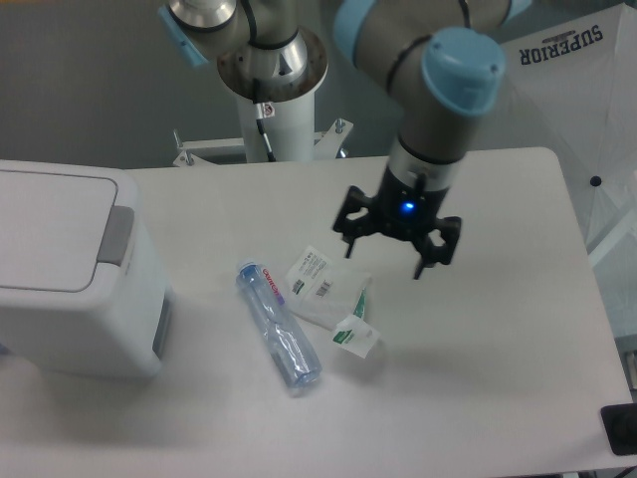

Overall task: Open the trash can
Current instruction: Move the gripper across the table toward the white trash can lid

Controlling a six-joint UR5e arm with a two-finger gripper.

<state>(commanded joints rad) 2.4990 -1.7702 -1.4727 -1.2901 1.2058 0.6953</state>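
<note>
- Fixed camera: the trash can (75, 269) sits at the left edge of the frame, its flat lid (50, 231) down and its grey push tab (117, 236) untouched.
- The gripper (396, 247) hangs right of centre, fingers apart and empty, above the table (498, 378), well apart from the can.
- Judgement: opening not yet begun; reaching and pressing remain.

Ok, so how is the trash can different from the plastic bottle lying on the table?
The trash can is by far the bigger thing, a boxy white bin; the plastic bottle is slim and small. The trash can is opaque white with a grey tab, while the bottle is see-through blue with a printed label. The trash can stands upright with its lid shut; the bottle lies on its side. Both rest on the table, untouched by the claw.
</note>
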